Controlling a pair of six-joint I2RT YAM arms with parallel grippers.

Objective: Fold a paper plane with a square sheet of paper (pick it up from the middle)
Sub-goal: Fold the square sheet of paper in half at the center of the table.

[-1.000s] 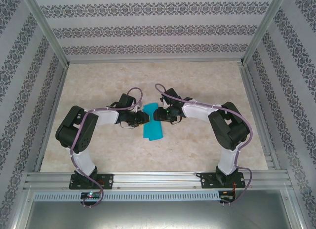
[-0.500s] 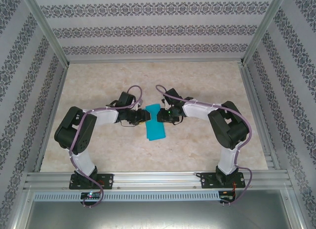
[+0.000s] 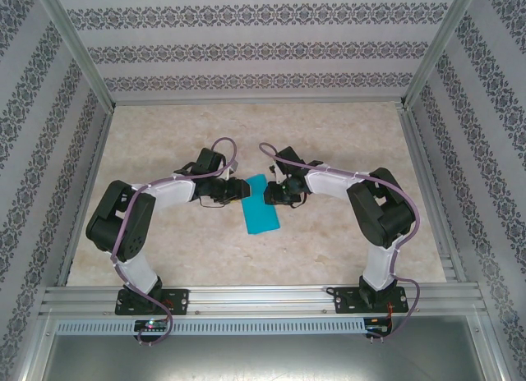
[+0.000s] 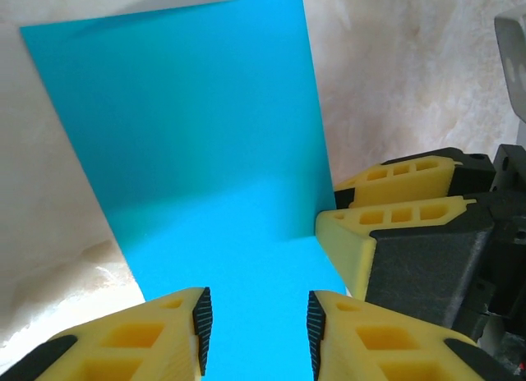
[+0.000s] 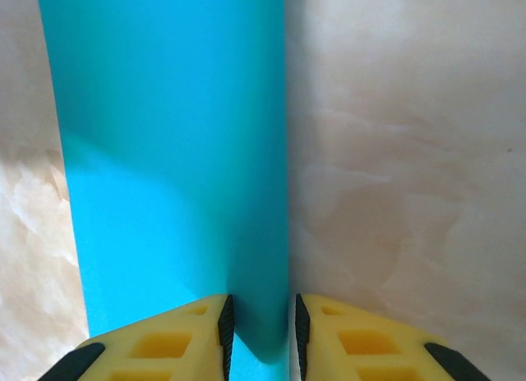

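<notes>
The square sheet of paper (image 3: 262, 208), bright cyan and folded into a narrow strip, lies on the table between the two arms. My left gripper (image 3: 240, 190) is at the strip's upper left edge. In the left wrist view it (image 4: 256, 328) stands open with the paper (image 4: 205, 151) under its spread fingertips. My right gripper (image 3: 268, 195) is at the upper right edge, and its yellow fingers (image 4: 394, 213) press in from the right. In the right wrist view its jaws (image 5: 260, 332) straddle the paper's (image 5: 164, 151) raised right edge, narrowly apart, with a thin gap at the right pad.
The marble-patterned tabletop (image 3: 329, 135) is bare round the paper. Aluminium frame posts and a rail (image 3: 263, 299) bound the table, with patterned walls behind and at both sides.
The left arm has risen a little and its jaws have widened. The right jaws have narrowed round the paper's edge. The paper has shifted slightly right.
</notes>
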